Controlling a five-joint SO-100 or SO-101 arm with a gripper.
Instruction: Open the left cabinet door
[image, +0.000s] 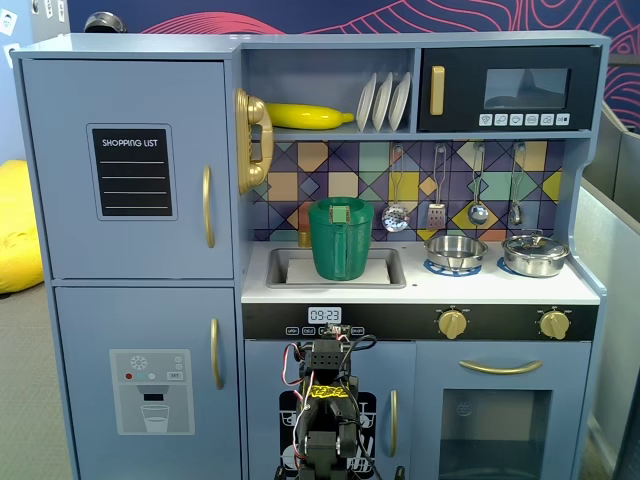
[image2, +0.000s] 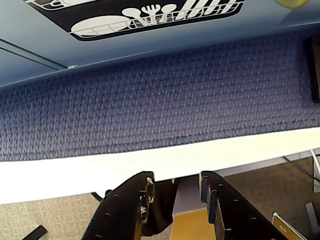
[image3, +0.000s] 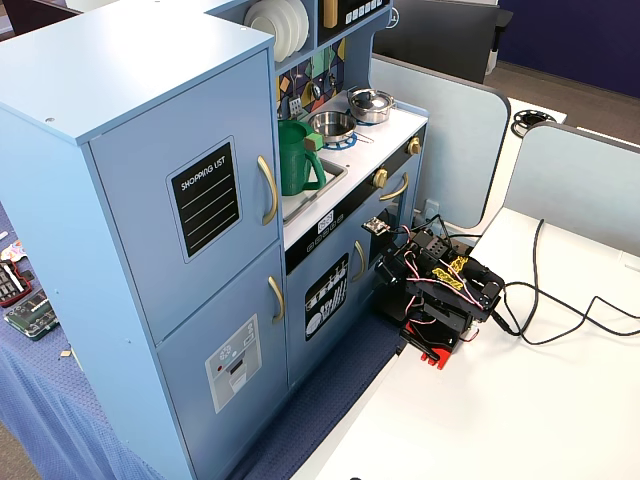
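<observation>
The left cabinet door (image: 140, 170) is large and blue-grey, with a black "SHOPPING LIST" panel (image: 132, 172) and a vertical gold handle (image: 208, 206). It sits shut at the kitchen's upper left in both fixed views (image3: 200, 215), with its handle (image3: 268, 190) on its right edge. My arm (image: 325, 400) is folded low in front of the kitchen's lower middle, far below and to the right of the handle. It rests on the white table (image3: 520, 400). In the wrist view my gripper (image2: 176, 181) is open and empty, its black fingers (image2: 135, 200) over the table edge (image2: 75, 172).
The dispenser door (image: 150, 390) is below the task door. The narrow dish-rack door (image2: 135, 17) faces my arm. A blue mat (image2: 160, 95) lies under the kitchen. A green pitcher (image: 340, 238) stands in the sink. Pots (image: 535, 255) sit on the stove. Grey partitions (image3: 450, 140) stand on the right.
</observation>
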